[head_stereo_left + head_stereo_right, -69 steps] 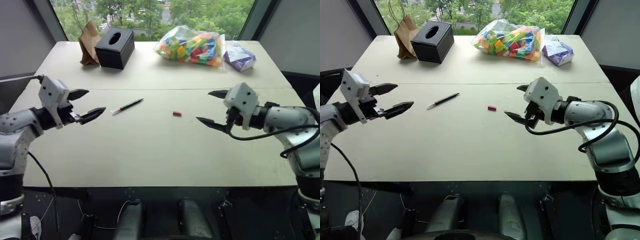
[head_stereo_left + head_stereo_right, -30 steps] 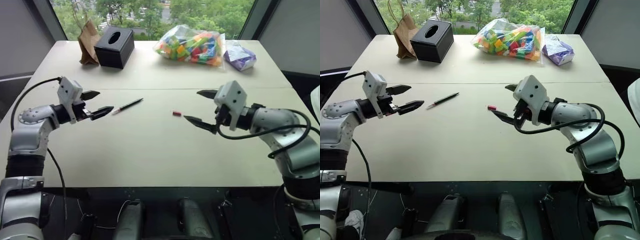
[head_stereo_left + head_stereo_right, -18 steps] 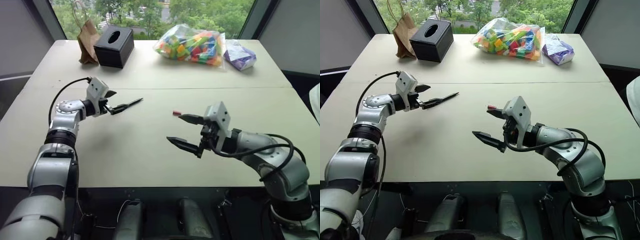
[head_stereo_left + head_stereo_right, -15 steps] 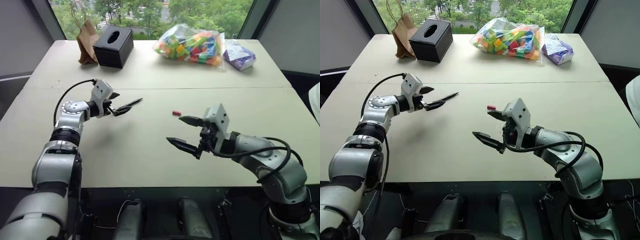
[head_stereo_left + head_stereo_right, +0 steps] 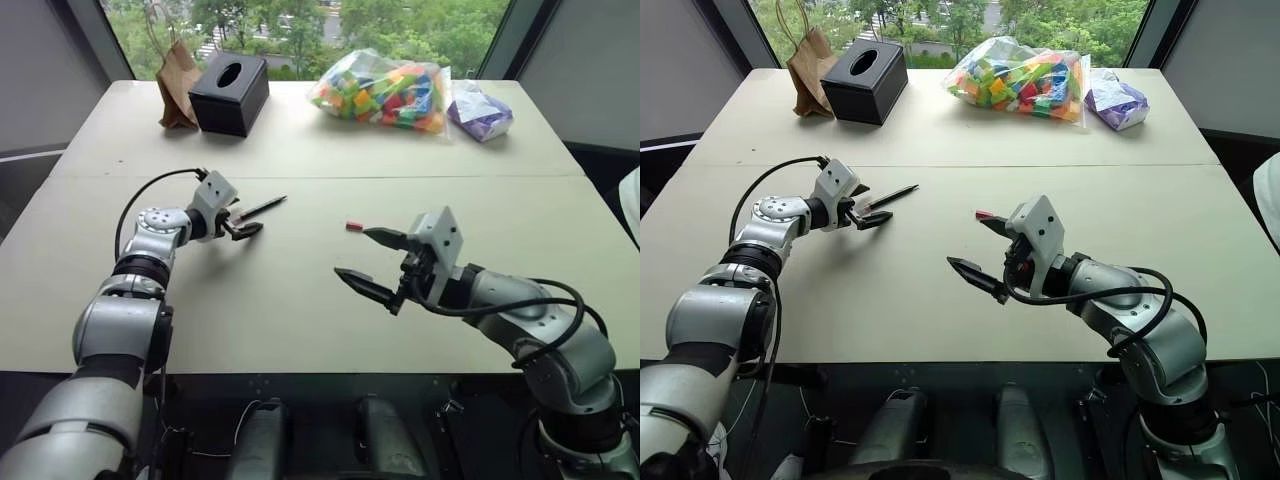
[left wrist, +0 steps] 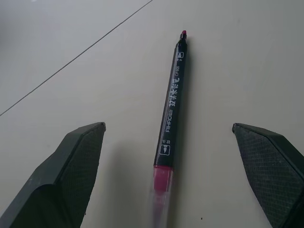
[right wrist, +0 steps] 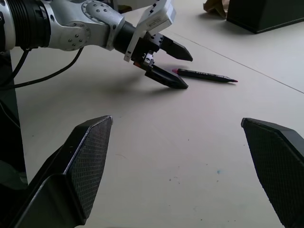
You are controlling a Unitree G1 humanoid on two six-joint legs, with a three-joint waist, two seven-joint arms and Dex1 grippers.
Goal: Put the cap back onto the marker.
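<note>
Since a second ago my left end effector (image 5: 243, 222) has come forward and down to the marker (image 6: 172, 102), its jaws wide and straddling the near, pinkish end, touching nothing yet. My right end effector (image 5: 985, 245) has drawn back toward the table's near edge, jaws also wide and empty. The marker lies flat, left of the table's (image 5: 300, 300) middle, just short of the seam. The cap (image 5: 352, 227) sits well apart from it near the table's centre, right beside my right upper fingertip. I judge the marker light, stiff and smooth, apt to roll, so I would pinch mid-barrel. The tiny cap could easily skitter away.
</note>
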